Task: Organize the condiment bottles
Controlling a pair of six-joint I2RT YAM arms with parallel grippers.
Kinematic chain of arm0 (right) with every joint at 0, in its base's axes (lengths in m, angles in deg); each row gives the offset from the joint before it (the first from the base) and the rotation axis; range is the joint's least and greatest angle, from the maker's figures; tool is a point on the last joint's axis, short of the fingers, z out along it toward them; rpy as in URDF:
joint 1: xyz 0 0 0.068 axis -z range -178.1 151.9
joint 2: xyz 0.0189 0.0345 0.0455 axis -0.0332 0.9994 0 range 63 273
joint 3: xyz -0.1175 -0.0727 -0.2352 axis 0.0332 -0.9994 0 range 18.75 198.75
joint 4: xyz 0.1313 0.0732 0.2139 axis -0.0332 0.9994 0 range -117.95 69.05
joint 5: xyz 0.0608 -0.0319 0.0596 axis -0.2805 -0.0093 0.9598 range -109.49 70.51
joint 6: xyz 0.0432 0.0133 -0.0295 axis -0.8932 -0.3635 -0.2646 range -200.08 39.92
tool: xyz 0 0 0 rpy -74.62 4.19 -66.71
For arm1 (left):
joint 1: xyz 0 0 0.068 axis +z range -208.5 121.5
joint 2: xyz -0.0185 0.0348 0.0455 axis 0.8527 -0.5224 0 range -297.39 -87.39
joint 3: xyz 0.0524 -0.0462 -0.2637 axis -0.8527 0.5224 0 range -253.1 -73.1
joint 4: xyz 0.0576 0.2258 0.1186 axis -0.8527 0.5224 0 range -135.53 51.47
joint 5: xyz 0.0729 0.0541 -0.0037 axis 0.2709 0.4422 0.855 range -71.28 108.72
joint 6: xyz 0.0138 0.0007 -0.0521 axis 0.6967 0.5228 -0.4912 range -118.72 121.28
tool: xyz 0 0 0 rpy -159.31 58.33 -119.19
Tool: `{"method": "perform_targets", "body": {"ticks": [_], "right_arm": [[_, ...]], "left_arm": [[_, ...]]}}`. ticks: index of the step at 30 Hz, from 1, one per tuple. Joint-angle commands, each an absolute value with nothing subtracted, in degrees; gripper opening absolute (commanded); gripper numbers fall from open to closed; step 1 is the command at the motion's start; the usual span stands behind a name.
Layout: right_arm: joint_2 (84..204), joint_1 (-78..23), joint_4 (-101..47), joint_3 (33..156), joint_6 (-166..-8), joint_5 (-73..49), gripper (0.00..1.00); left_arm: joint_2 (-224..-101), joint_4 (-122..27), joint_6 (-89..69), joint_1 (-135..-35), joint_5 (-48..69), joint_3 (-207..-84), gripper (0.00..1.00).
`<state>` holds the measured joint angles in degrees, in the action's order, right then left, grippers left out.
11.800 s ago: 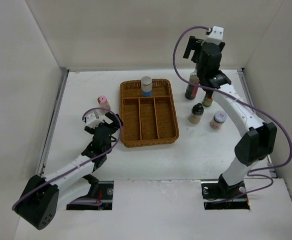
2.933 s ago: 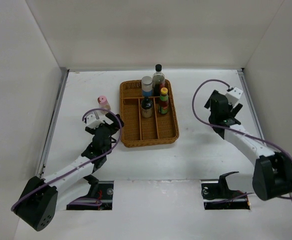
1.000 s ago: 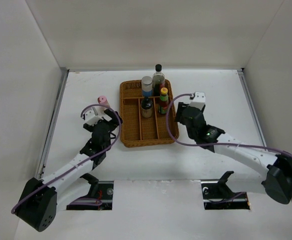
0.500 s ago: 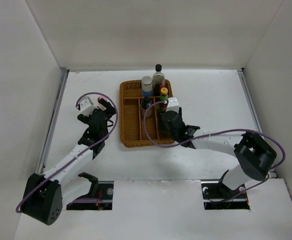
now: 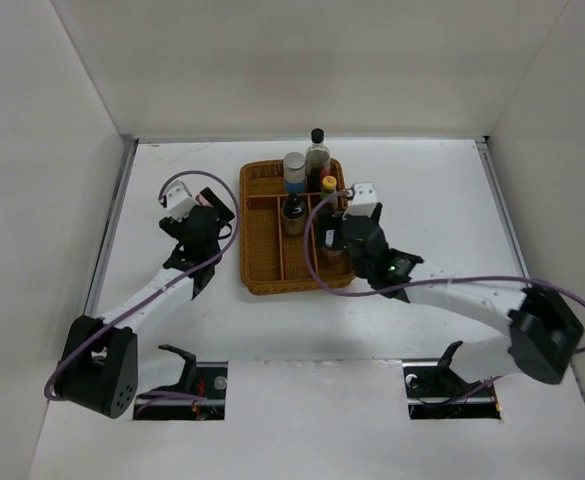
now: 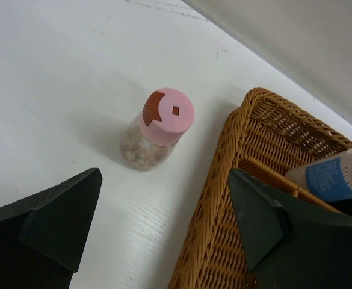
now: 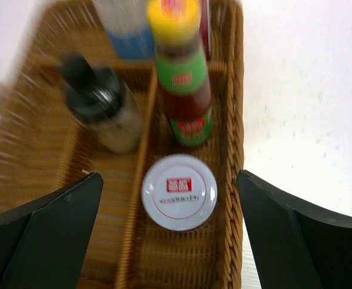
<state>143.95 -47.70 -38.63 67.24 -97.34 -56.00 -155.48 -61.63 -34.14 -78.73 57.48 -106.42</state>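
Where white walls [image 5: 272,60] box white table [image 6: 55,72], pink-lidded jar [image 6: 157,129] stands.

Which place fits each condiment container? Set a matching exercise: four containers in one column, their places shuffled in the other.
1 pink-lidded jar
2 short black-capped bottle
3 yellow-capped bottle
4 white-lidded jar

A wicker tray, right compartment, nearer the arms
B table, beside the tray
C tray, middle compartment
D tray, right compartment, farther back

Pairs: 1-B, 2-C, 3-D, 4-A
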Motion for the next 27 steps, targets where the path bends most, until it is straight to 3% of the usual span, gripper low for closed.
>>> {"method": "perform_targets", "body": {"ticks": [1, 10, 18, 27], "right_arm": [[133.16, -48.5, -41.75, 64.99, -97.13, -58.25, 1.0], [119.25, -44.99, -47.37, 52.68, -101.87, -57.2, 1.0], [119.95, -43.93, -47.99, 51.27, -105.13, -53.33, 1.0], [120.04, -43.76, -47.82, 51.09, -105.22, -52.8, 1.0]], "left_arm": [[-157.42, -63.2, -32.39, -77.45, 57.65, -110.71, 0.85], [-168.41, -62.76, -29.23, -73.14, 56.51, -120.11, 0.69], [-179.39, -58.19, -27.2, -72.35, 54.32, -128.81, 0.64], [-182.48, -56.6, -27.29, -72.08, 56.07, -129.87, 0.56]]}}
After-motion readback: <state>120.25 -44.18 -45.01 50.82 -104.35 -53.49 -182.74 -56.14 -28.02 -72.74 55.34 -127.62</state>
